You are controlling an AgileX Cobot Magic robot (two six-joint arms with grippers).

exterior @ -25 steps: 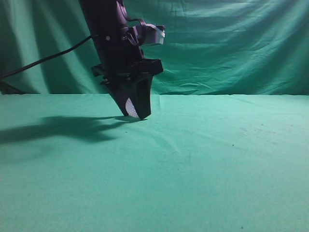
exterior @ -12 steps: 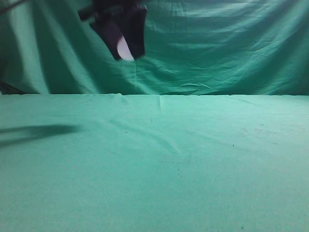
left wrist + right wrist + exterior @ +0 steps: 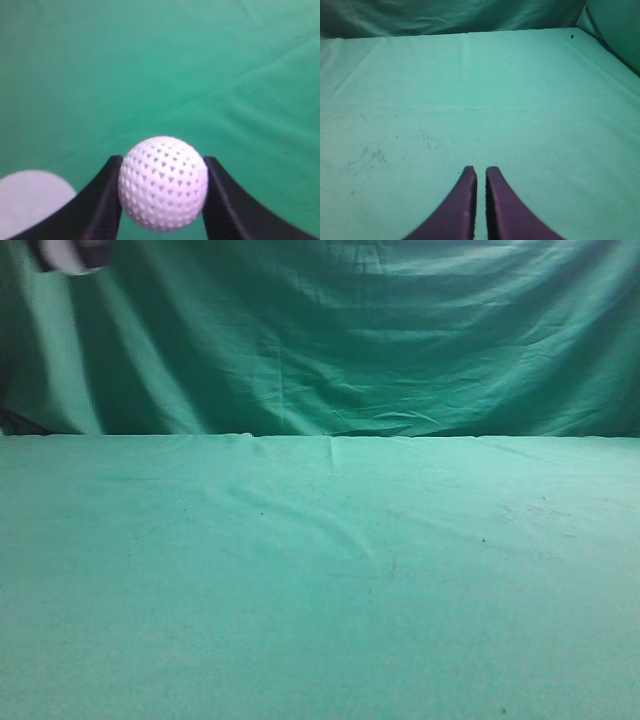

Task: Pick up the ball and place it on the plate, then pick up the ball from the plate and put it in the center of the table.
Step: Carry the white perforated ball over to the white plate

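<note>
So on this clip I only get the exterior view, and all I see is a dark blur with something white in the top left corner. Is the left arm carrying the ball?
Observer: Yes. In the left wrist view the ball sits clamped between the left gripper fingers, off the table.
Operator: Any plate near it?
Observer: A pale round shape shows at the lower left of that view, below the ball; likely the plate, only partly in frame.
Operator: And the right arm?
Observer: The right gripper is nearly closed, holding nothing, above bare cloth.

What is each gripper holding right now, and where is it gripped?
The left gripper clamps the ball by its two opposite sides. The right gripper holds nothing.
</note>
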